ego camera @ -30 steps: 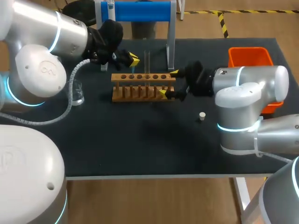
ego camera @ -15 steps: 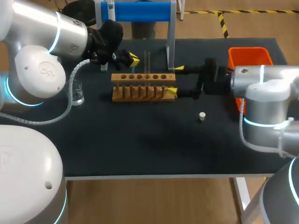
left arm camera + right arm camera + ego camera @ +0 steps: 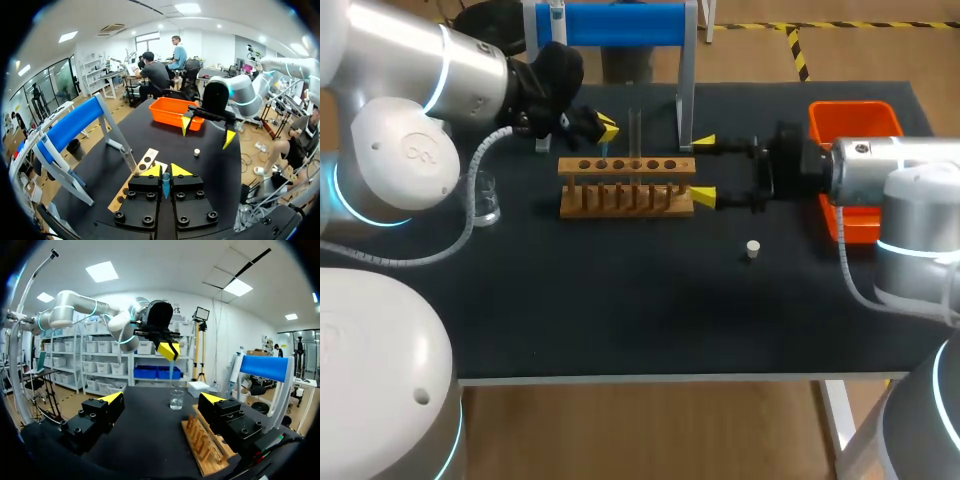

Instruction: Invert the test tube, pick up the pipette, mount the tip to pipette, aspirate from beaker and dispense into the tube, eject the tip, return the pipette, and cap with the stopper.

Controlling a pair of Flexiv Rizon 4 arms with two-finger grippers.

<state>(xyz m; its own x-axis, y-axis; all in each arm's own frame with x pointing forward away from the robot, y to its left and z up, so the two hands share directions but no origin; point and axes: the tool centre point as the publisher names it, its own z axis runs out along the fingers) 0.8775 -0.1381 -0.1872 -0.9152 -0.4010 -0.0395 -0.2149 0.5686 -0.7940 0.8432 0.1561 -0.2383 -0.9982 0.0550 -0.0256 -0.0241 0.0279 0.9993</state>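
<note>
A clear test tube (image 3: pixel 635 132) stands upright in the wooden rack (image 3: pixel 625 186). My left gripper (image 3: pixel 605 127) hangs just behind the rack's left part, shut on a loose pipette (image 3: pixel 165 184) tip, pale blue, which (image 3: pixel 171 371) points down. My right gripper (image 3: pixel 703 169) stands open and empty just off the rack's right end; the left wrist view also shows this right gripper (image 3: pixel 207 129) beyond the rack (image 3: pixel 141 171). A glass beaker (image 3: pixel 487 200) sits left of the rack, and the beaker (image 3: pixel 176 399) shows ahead of my right gripper (image 3: pixel 162 399). The small white stopper (image 3: pixel 752 249) lies in front of the right gripper.
An orange bin (image 3: pixel 855 128) sits at the table's right edge, behind my right arm. A stand with a blue bar (image 3: pixel 620 24) rises behind the rack. A small white box (image 3: pixel 199 388) lies beyond the beaker. Bare black tabletop (image 3: pixel 620 310) stretches in front of the rack.
My right arm has risen and turned at the rack's end, its fingers still open. The left arm and pipette tip have not moved.
</note>
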